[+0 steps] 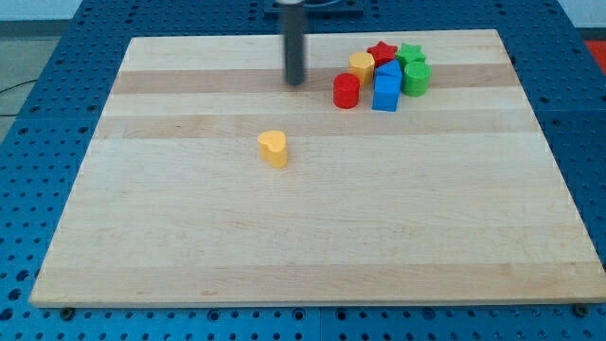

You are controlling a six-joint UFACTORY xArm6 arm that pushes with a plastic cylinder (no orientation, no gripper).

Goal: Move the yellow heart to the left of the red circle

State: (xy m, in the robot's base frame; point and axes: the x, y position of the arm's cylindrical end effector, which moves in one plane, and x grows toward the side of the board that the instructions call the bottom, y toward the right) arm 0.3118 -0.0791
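**benchtop_bob:** ok so reading across from the view's left: the wooden board (189,246) is bare until we hit the yellow heart (273,149), sitting alone a bit left of centre. Next over is our tip (295,81), up near the view's top, well apart from the heart and just left of the cluster.

**pushrod_pat:** yep, and the red circle (346,91) is the leftmost piece of that cluster. Right behind it is a yellow block (361,65) (can't quite make out the shape), then a red star (382,50), two blue blocks (386,87) stacked close in the view, and a green star (410,52) with another green block (416,79) on the far right.

**benchtop_bob:** no gripper on this thing btw, we've just got a plain rod, so nothing opens or closes and it isn't touching any block right now.

**pushrod_pat:** handling-wise we'd guess the heart is a light, hard little block that slides easily on smooth wood. No grabbing it, only shoving. We'd put the tip against its lower-left side, centred, because the lobed shape will probably spin off if we hit it off-centre.

**benchtop_bob:** agreed, and it could overshoot into the red circle if we push hard.
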